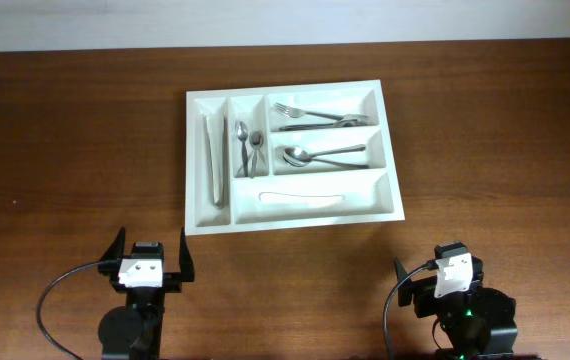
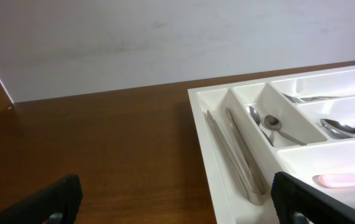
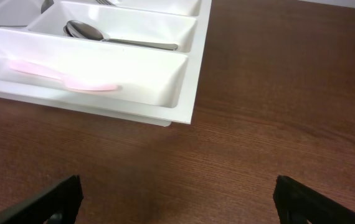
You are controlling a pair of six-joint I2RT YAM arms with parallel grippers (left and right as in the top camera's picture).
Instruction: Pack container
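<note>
So the white cutlery tray (image 1: 295, 221) sits mid-desk (image 1: 65, 130), closer to the far edge. It's got tongs (image 1: 215, 160) in the leftmost narrow slot and small spoons (image 1: 248, 145) in the one beside it. The long slots hold forks (image 1: 310, 113) farthest back, bigger spoons (image 1: 315, 155) in the middle, and one pale utensil (image 1: 305, 196) nearest. Left gripper (image 1: 150, 250) and right gripper (image 1: 443, 270) both sit by the near edge, fingers spread wide, holding nothing, well apart from the tray.

The left hand (image 1: 151, 242) and right hand (image 3: 177, 202) are made of black parts, each topped by a white block (image 1: 143, 266) marked with two dark dots. A thin black cable (image 1: 53, 300) is looped beside each arm. A green light (image 1: 462, 318) is seen low on the right arm.
</note>
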